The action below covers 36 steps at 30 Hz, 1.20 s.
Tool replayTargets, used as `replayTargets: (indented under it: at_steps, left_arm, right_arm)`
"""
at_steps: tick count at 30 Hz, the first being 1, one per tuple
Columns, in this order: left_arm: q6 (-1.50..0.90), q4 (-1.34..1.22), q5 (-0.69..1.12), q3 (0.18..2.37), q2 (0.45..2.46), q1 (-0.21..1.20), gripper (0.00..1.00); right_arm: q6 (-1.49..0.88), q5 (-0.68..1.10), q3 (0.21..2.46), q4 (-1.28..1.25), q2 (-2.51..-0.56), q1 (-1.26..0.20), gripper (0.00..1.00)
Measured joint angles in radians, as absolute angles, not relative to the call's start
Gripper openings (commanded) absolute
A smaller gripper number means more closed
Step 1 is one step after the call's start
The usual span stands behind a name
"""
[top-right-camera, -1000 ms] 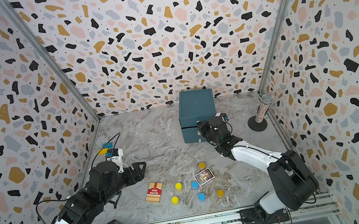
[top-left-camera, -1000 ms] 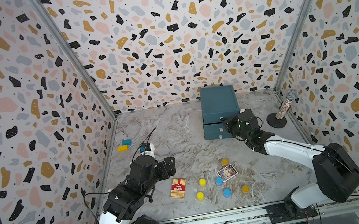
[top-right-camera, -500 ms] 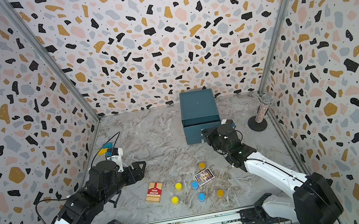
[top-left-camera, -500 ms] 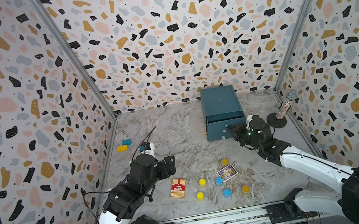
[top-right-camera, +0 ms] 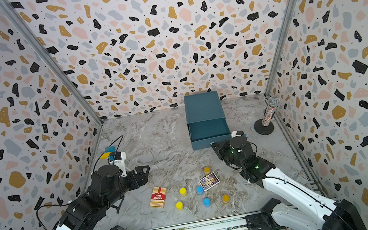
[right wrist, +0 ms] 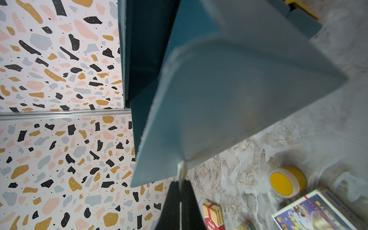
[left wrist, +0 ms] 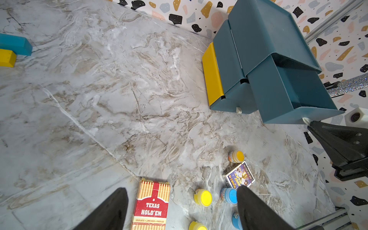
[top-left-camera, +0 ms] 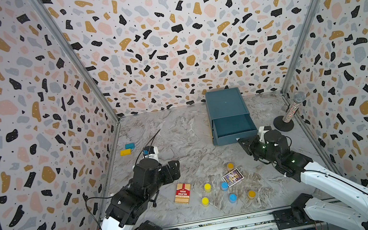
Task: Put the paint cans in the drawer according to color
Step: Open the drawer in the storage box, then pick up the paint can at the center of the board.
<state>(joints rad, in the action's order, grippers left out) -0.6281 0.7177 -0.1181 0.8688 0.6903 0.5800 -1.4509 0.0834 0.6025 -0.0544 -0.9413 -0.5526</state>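
Observation:
The dark teal drawer chest [top-left-camera: 225, 103] stands at the back, right of centre, with its top drawer [top-left-camera: 233, 130] slid out towards the front. My right gripper [top-left-camera: 239, 139] [right wrist: 180, 182] is shut on that drawer's pale pull tab [right wrist: 181, 169]. The paint cans stand on the floor in front: two yellow [top-left-camera: 207, 187] [top-left-camera: 205, 201], two light blue [top-left-camera: 224, 185] [top-left-camera: 232, 197] and two orange [top-left-camera: 230, 165] [top-left-camera: 251, 194]. My left gripper [top-left-camera: 175, 167] [left wrist: 180, 190] hangs open and empty to the left of the cans.
A red card box [top-left-camera: 183, 193] lies left of the cans, and a small blue card box [top-left-camera: 233, 177] lies among them. A glittery microphone on a black stand [top-left-camera: 290, 113] is right of the chest. Yellow [top-left-camera: 125, 152] and blue [top-left-camera: 129, 145] blocks lie by the left wall.
My right gripper has drawn back towards the front with the pull tab, and the top drawer has slid out of the chest. The left arm and the cans have not moved.

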Motion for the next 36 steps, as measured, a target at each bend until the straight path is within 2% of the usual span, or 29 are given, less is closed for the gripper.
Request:
replayTargets:
  at_steps: [13, 16, 18, 19, 28, 36]
  left_arm:
    - [-0.628, 0.721, -0.118, 0.884, 0.690, 0.580, 0.88]
    - [-0.628, 0.721, -0.118, 0.884, 0.690, 0.580, 0.88]
    - [-0.628, 0.722, -0.118, 0.884, 0.690, 0.580, 0.89]
    - [-0.628, 0.722, -0.118, 0.884, 0.690, 0.580, 0.89]
    - [-0.628, 0.722, -0.118, 0.884, 0.691, 0.580, 0.89]
    - [-0.628, 0.723, -0.119, 0.884, 0.691, 0.580, 0.89]
  right_arm:
    - [-1.432, 0.105, 0.593, -0.011, -0.932, -0.554, 0.00]
    - [-1.424, 0.110, 0.596, -0.002, -0.939, -0.554, 0.38]
    - [-1.402, 0.113, 0.601, 0.030, -0.948, -0.554, 0.52]
    - [-1.391, 0.113, 0.607, 0.054, -0.952, -0.554, 0.54]
    - [-1.168, 0.058, 0.691, 0.286, -0.936, -0.571, 0.54]
    - [-0.883, -0.138, 0.719, 0.447, -0.957, -0.760, 0.52]
